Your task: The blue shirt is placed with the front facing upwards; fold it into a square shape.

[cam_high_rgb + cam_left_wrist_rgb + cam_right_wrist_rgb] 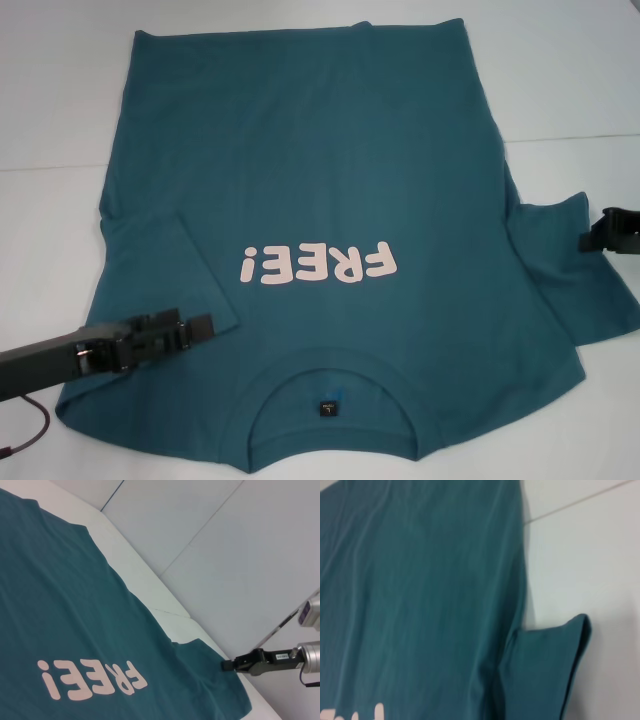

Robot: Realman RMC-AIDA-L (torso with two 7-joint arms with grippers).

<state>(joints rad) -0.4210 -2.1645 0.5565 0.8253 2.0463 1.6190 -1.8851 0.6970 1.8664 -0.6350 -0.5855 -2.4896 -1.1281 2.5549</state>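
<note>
Blue shirt [330, 200] flat on white counter [60, 90], print up, collar at 6 o'clock. My left end effector [200, 328] over folded-in left sleeve at 8; right end effector [600, 235] at right sleeve, 3 o'clock. Finger states: cannot tell. Sleeve-folding step; next, fold right sleeve inward.

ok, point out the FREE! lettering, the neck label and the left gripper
FREE! lettering [318, 266], head view, middle of the pink print.
neck label [327, 407], head view, the small dark tag inside the collar.
left gripper [198, 330], head view, fingertips over the folded-in sleeve.

Black claws [200, 327], red cable [30, 428], silver wrist [312, 656].
</note>
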